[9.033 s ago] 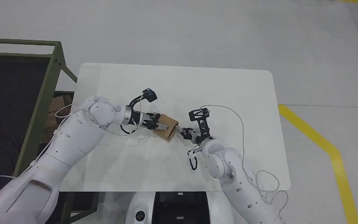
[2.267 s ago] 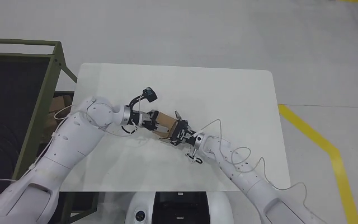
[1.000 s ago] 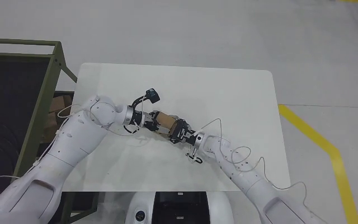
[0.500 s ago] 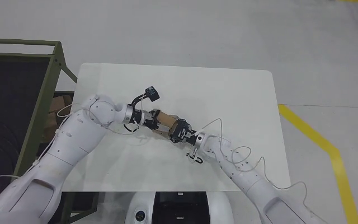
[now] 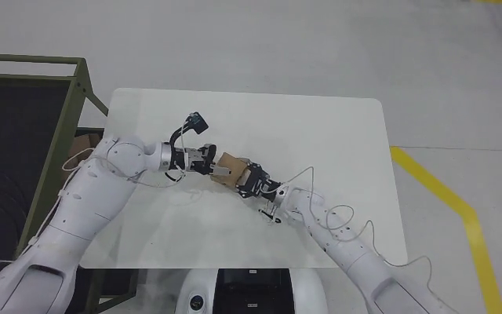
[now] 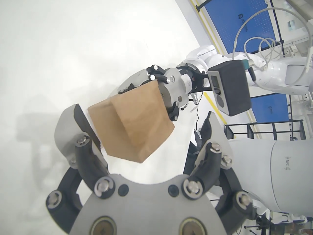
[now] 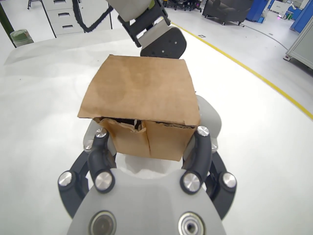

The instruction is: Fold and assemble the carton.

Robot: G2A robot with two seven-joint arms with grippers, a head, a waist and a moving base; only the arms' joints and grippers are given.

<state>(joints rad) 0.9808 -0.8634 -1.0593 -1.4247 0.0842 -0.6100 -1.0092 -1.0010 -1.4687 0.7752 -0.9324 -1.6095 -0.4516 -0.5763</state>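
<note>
Grips with the right end effector (image 7: 149,133) one end of a small brown cardboard carton (image 7: 139,91), fingers (image 7: 207,121) pressed against two opposite sides of it. Shows at that gripped end two flaps folded inward to meet at a middle seam, with a ragged upper edge and a narrow dark gap just under the top panel. Presents the top panel as flat, plain and closed. Spreads the left end effector (image 6: 143,117) wide open about the carton's (image 6: 132,123) far end, with one finger (image 6: 78,123) touching or just beside a cardboard corner and the other well apart from it. Sets the dark pad of that left end effector just behind the carton's far edge in the right wrist view. Places the carton (image 5: 229,165), seen from above, near the middle of the white rectangular worktop (image 5: 314,125), between the left end effector (image 5: 205,161) and the right end effector (image 5: 251,179), with both arms angled in toward it. Cannot tell resting on the worktop from hanging just above it. Includes an olive-green metal frame (image 5: 47,94) beside the worktop's left edge and a yellow floor line (image 5: 439,188) off to its right.
</note>
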